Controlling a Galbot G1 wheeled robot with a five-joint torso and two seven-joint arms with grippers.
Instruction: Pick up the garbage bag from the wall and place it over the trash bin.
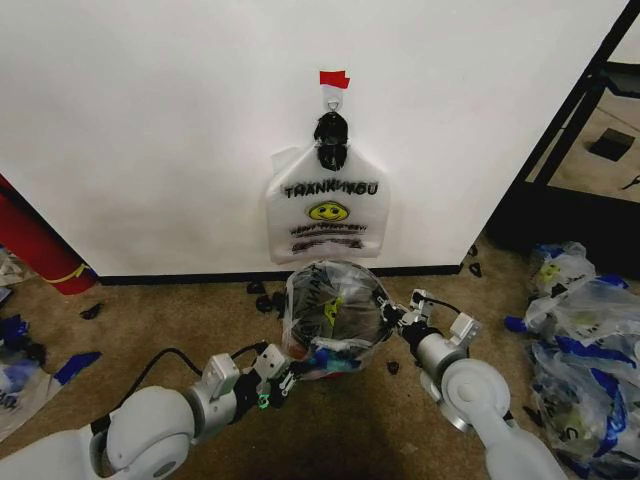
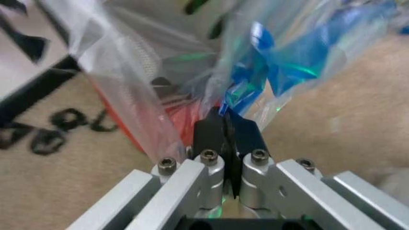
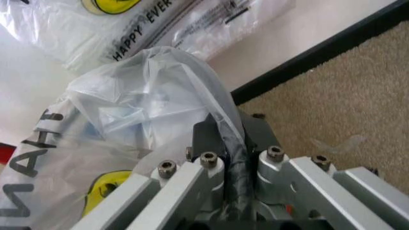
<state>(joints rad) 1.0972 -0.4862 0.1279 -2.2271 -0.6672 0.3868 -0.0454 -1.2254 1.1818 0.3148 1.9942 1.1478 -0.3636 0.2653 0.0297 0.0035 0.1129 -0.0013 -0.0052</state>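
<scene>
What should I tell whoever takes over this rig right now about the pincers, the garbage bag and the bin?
Left pincer: shut on the garbage bag at a blue tape patch, low on the bin's near-left side.
Right pincer: shut on the bag's film at the bin's right side.
Garbage bag: off the wall, draped over the trash bin on the carpet by the baseboard.
A "THANK YOU" bag hangs on the hook under the red tape; leave it.
Done: bag taken and pulled over the bin.
Left: check that the rim is covered all round, then release both pincers.
</scene>
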